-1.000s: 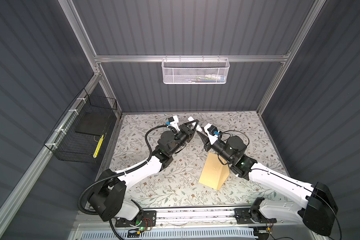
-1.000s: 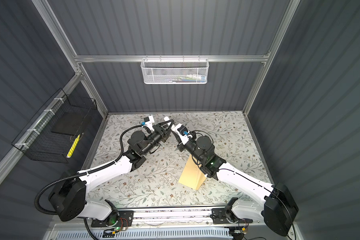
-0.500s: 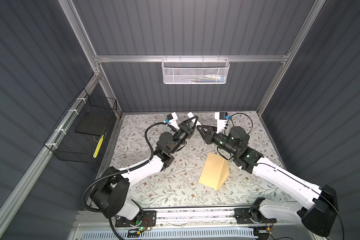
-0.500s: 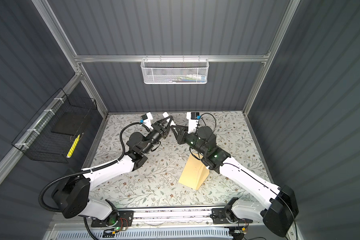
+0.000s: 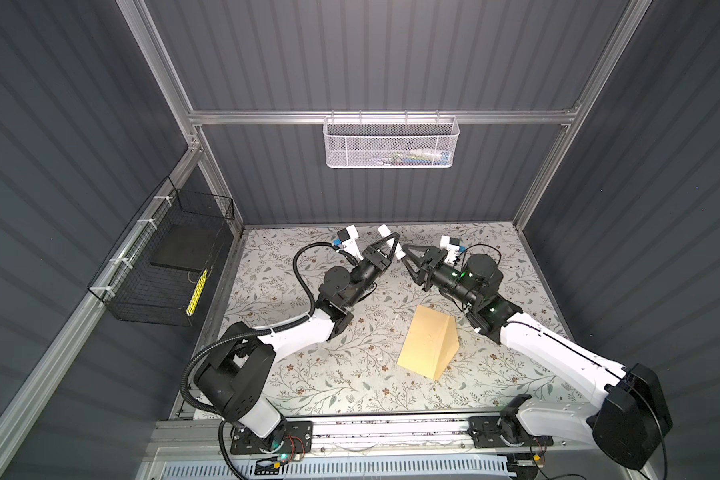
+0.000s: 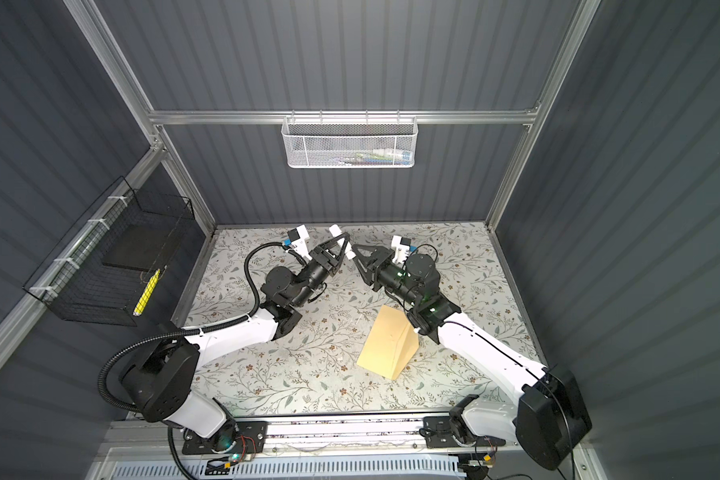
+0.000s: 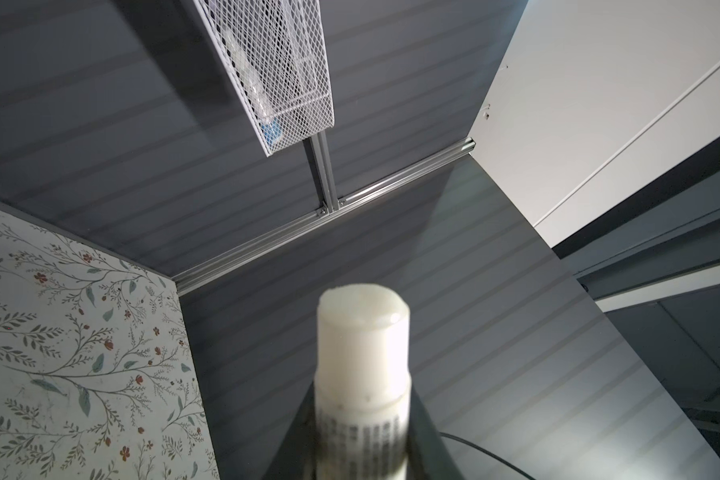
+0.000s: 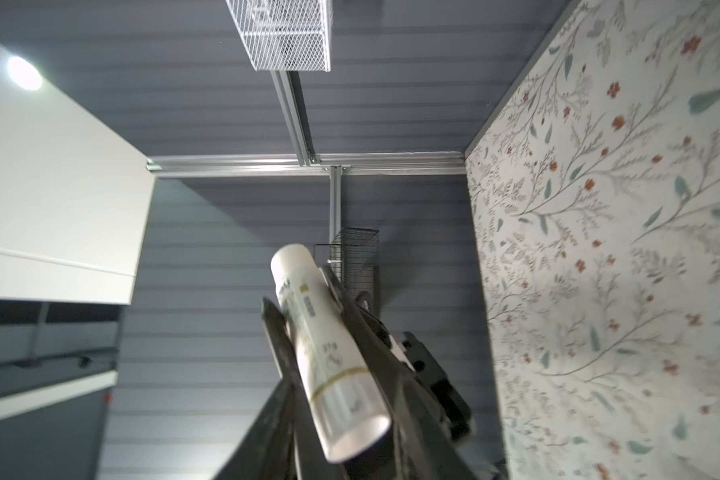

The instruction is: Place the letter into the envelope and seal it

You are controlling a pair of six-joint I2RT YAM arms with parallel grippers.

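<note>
The tan envelope (image 5: 427, 340) (image 6: 387, 340) lies on the floral mat in both top views, its triangular flap raised along its right side. No letter shows in any view. Near the back of the mat my left gripper (image 5: 389, 242) (image 6: 341, 240) is lifted and shut on a small white tube (image 5: 384, 229) (image 7: 362, 332) (image 8: 308, 324), gripped round its middle. My right gripper (image 5: 406, 257) (image 6: 356, 255) faces it from the right. It is open, with its fingers spread on either side of the tube's lower end.
A white mesh basket (image 5: 391, 143) hangs on the back wall above both grippers. A black wire basket (image 5: 163, 266) with a yellow item hangs on the left wall. The floral mat (image 5: 350, 374) runs to grey walls on three sides and a metal rail in front.
My right gripper has turned at the wrist and opened off the tube's end. The left gripper keeps its hold on the tube. The envelope has not moved.
</note>
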